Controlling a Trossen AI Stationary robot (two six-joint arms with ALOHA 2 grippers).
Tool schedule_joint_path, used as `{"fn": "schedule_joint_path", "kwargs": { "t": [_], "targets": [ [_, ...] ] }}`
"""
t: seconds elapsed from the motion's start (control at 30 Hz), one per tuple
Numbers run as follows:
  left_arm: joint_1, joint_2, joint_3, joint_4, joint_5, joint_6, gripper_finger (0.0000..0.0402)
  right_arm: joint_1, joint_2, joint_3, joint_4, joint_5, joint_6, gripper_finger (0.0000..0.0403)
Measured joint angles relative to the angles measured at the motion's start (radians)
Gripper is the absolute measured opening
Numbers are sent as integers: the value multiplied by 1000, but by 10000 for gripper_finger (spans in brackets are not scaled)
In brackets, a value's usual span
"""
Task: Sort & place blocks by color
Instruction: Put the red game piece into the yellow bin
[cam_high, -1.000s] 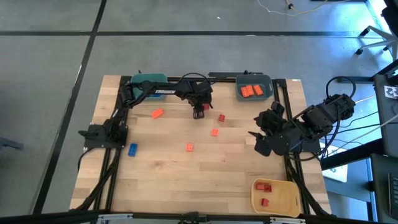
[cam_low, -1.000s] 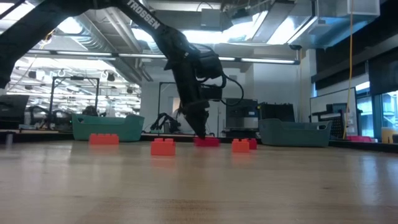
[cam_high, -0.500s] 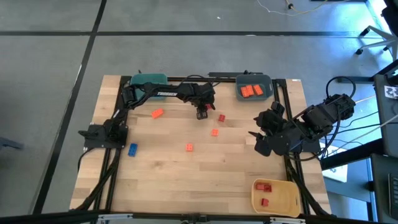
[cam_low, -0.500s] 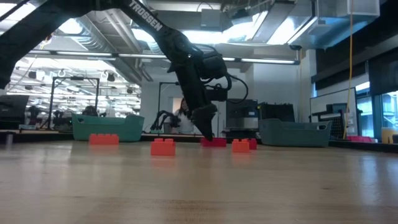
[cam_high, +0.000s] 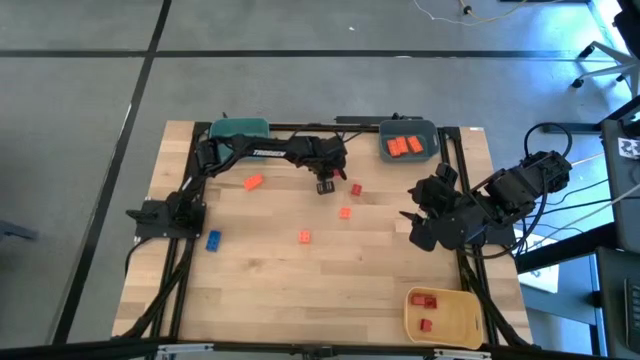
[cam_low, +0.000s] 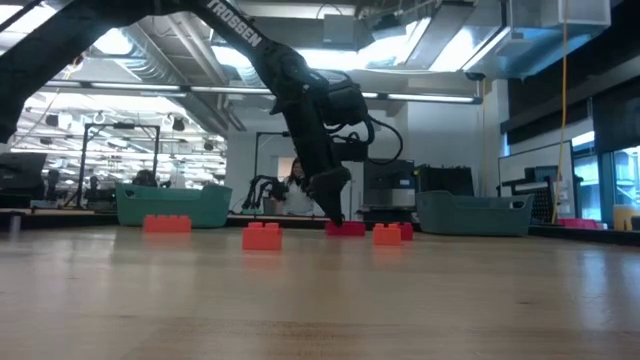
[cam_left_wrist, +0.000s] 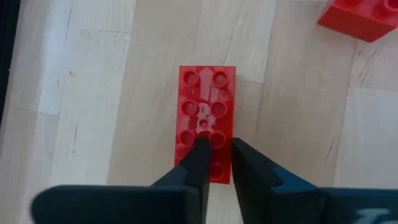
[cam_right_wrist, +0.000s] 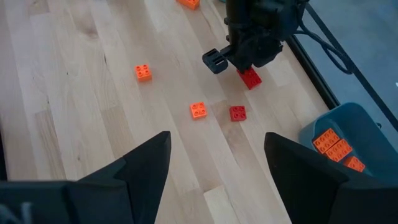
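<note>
So the left gripper (cam_left_wrist: 216, 155) is down over a long red plastic brick with two rows of studs (cam_left_wrist: 206, 124), which lies flat on the light wooden table (cam_high: 300, 290) near the far edge, between the teal plastic bin (cam_high: 238, 127) and the grey-blue plastic bin (cam_high: 407, 141) holding orange bricks. Its fingers look nearly closed over the brick's near end, but honestly I can't tell if they're actually gripping it. The right gripper (cam_right_wrist: 217, 162) just hangs spread open off to the right side. Looks like the pickup stage; next it needs a firm pinch, a lift, then a trip to the yellow plastic bin (cam_high: 443, 318) with the reds.
</note>
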Motion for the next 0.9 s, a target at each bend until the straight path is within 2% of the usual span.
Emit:
{"fn": "schedule_joint_path", "kwargs": {
  "t": [0.23,0.37,0.6,0.9],
  "targets": [
    [-29,-1,0,-11,-16,-1,2,0,0,0,0,0,0,262],
    [-33,3,42,-56,-17,-1,0,0,0,0,0,0,0,262],
    [-34,10,142,-178,62,0,1,0,0,0,0,0,0,262],
    [-76,10,194,-282,58,-8,1,0,0,0,0,0,0,262]
  ]
}}
